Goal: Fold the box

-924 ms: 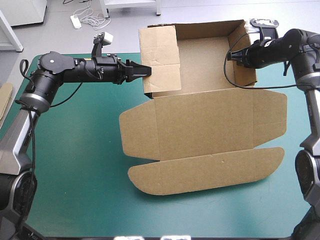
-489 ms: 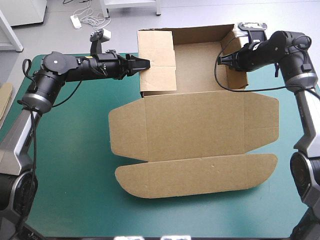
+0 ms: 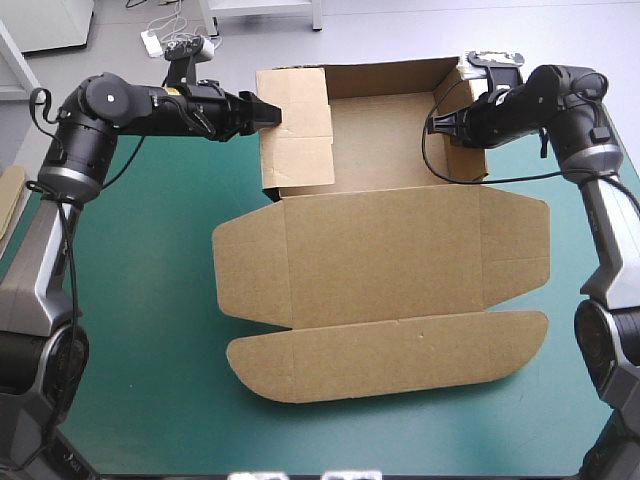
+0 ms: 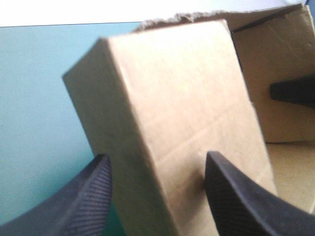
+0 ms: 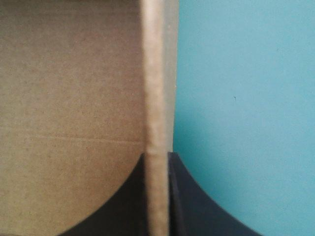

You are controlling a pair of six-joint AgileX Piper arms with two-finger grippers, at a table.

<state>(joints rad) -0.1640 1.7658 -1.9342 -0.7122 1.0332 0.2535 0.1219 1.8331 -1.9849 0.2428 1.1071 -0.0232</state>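
Box (image 3: 380, 150) sits at table's (image 3: 150, 330) far side, lid (image 3: 380, 250) flat. Right gripper (image 3: 434, 124) pinches right wall (image 3: 468, 160); left gripper (image 3: 272, 113) spread astride left wall (image 3: 297, 125). Risk: my uneven pull skews box, or left wall springs open.

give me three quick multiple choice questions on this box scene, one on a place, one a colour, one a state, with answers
1. Where does the box's lid lie? A) flat on the box's near side B) beyond the table's far edge C) upright
2. The table cover's colour? A) red B) teal-green C) white
3. The right pincer is? A) wide open B) shut on the box's right wall C) out of view
Answers: 1 A, the lid spreads flat toward the near edge; 2 B, teal-green shows around the board; 3 B, its fingers pinch the wall's edge.
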